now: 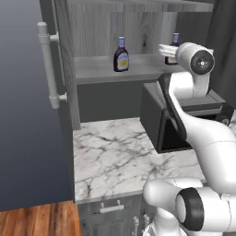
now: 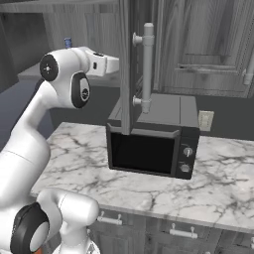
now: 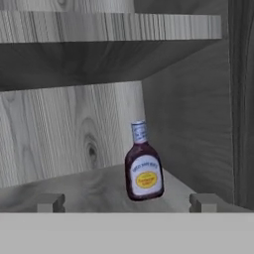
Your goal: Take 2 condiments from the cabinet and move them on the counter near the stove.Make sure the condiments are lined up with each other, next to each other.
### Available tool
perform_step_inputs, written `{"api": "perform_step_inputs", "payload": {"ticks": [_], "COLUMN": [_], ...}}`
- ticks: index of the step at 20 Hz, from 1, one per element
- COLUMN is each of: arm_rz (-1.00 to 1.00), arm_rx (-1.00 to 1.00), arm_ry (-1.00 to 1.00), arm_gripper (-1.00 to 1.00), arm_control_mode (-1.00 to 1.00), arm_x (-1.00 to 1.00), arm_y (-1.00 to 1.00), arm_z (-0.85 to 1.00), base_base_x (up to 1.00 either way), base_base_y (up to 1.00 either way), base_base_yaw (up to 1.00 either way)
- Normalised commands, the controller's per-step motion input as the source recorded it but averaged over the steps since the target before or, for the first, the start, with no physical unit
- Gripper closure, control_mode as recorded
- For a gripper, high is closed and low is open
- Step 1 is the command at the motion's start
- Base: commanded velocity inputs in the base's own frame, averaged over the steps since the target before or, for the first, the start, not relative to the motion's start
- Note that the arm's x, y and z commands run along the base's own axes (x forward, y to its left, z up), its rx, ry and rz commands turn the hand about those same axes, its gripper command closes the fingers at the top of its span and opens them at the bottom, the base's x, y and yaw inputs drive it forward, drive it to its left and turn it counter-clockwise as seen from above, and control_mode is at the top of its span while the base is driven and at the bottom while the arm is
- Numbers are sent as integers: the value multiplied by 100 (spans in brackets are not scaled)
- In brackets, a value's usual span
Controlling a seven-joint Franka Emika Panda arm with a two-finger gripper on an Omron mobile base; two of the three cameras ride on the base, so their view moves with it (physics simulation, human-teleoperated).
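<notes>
Condiments: two sauce bottles upright on cabinet (image 1: pixel 64 69) shelf, none moved yet. Right bottle (image 3: pixel 144 171) dead ahead of my claw (image 3: pixel 128 202), standing near right inner wall; left bottle (image 1: pixel 121 55) well apart at 9 o'clock along shelf. Claw fully open, empty, fingertips (image 3: pixel 49 202) either side of bottle line but short of it. Step: approach for first pick. Next: push in at 12 o'clock, straddle body below neck, close. Stove worktop comes afterward.

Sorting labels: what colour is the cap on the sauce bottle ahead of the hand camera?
Blue, on the dark brown sauce bottle; clearest in the hand view.
</notes>
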Motion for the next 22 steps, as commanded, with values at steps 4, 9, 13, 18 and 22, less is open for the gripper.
{"api": "perform_step_inputs", "payload": {"ticks": [4,9,13,18,22], "arm_rz": [-1,0,-1,-5,-7], "arm_rx": [0,0,0,0,0], "arm_ry": [0,0,0,1,2], "arm_gripper": [-100,-100,-100,-100,-100], "arm_control_mode": [-100,-100,-100,-100,-100], "arm_x": [19,11,23,42,47], "arm_y": [0,0,0,-7,-5], "arm_z": [0,0,0,0,0], "base_base_x": [0,0,0,0,0], "base_base_y": [0,0,0,0,0], "base_base_yaw": [0,0,0,0,0]}}
